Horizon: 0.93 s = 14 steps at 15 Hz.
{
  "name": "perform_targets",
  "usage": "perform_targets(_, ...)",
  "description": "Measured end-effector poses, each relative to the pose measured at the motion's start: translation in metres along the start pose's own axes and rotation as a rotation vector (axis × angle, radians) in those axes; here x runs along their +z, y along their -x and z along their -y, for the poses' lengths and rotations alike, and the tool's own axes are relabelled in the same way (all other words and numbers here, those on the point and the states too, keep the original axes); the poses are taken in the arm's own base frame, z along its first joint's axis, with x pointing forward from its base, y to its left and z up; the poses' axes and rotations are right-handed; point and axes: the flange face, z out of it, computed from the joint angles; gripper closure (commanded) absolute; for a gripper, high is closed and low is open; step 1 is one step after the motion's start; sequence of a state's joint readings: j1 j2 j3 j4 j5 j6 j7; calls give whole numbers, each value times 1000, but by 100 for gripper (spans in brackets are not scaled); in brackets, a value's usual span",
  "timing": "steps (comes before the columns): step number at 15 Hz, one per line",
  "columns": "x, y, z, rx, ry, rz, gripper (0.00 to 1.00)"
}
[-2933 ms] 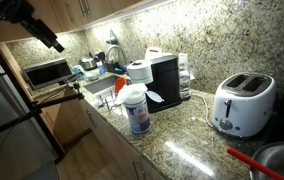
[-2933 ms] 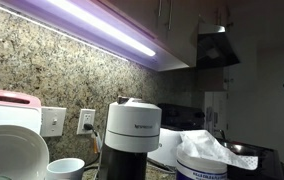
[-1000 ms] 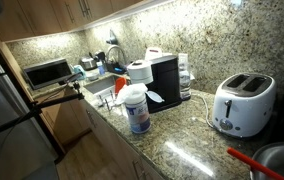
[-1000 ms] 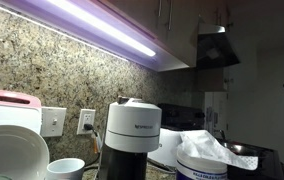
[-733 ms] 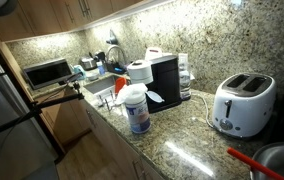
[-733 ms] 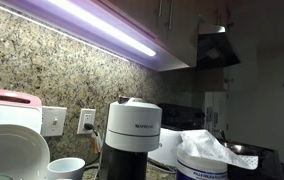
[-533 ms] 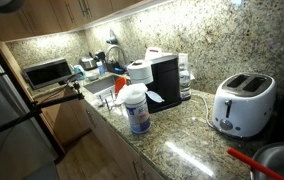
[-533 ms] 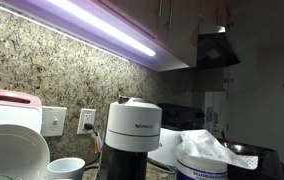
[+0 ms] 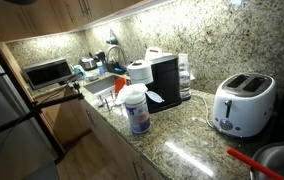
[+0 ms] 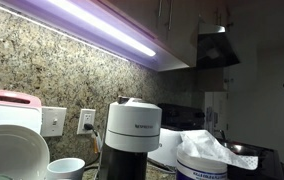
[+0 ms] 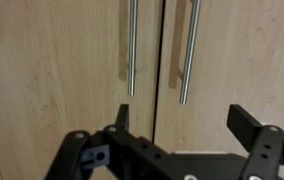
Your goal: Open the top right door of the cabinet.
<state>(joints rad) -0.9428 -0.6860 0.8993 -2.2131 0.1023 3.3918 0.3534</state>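
The cabinet [image 11: 72, 60] fills the wrist view as two medium-brown flat doors that meet at a vertical seam. Each door carries a slim silver bar handle, the left handle [image 11: 132, 50] and the right handle [image 11: 189, 50]. My gripper [image 11: 187, 122] is open in front of the doors with nothing between its fingers. One black fingertip [image 11: 122, 115] is left of the seam and the other on the right-hand door. The right handle's lower end hangs just above the gap. In both exterior views the wall cabinet [image 9: 82, 10] [image 10: 182, 20] runs along the top, and the gripper hardly shows.
Below the cabinet lies a granite counter [image 9: 182, 145] with a black coffee machine [image 9: 165, 80], a white toaster [image 9: 242, 103], a wipes tub [image 9: 135, 110] and a loose white wipe. A microwave [image 9: 47, 72] and the grey fridge [image 9: 2, 110] stand at the left.
In an exterior view the arm, earlier seen before the upper cabinet at the top left, has risen almost out of the picture. Nothing on the counter has moved.
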Motion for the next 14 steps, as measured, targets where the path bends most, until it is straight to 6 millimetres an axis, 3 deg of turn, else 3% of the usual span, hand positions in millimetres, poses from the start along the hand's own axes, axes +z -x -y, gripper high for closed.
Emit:
perform_targets(3, 18, -1, -9, 1, 39, -24, 0)
perform_targets(14, 14, -1, -4, 12, 27, -23, 0)
